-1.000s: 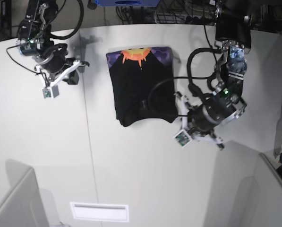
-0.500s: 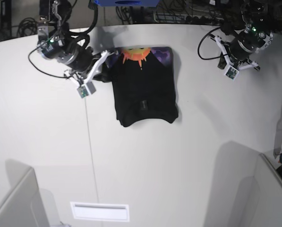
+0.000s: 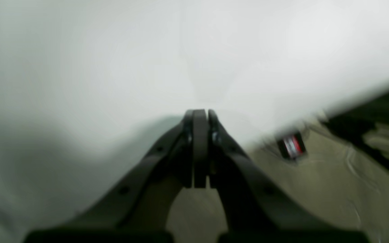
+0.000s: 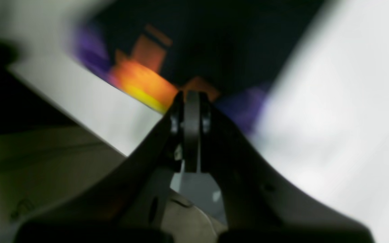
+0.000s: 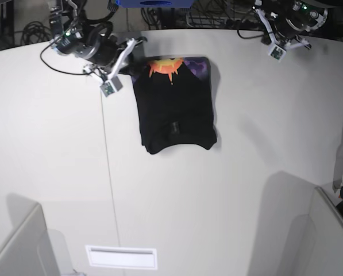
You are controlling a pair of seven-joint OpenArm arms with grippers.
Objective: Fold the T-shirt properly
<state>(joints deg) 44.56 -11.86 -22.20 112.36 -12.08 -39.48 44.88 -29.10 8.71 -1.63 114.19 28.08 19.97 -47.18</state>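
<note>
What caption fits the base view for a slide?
Folded black cloth T-shirt with orange sunburst print lies on the white table; both arms are at its far edge.

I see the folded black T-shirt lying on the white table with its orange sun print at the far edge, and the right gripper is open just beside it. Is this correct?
Not quite: the right gripper is shut, not open. The right wrist view shows its jaws pressed together with no gap and no cloth between them. The rest holds: the base view shows the folded T-shirt on the table, sun print at the far edge, the gripper beside it.
</note>
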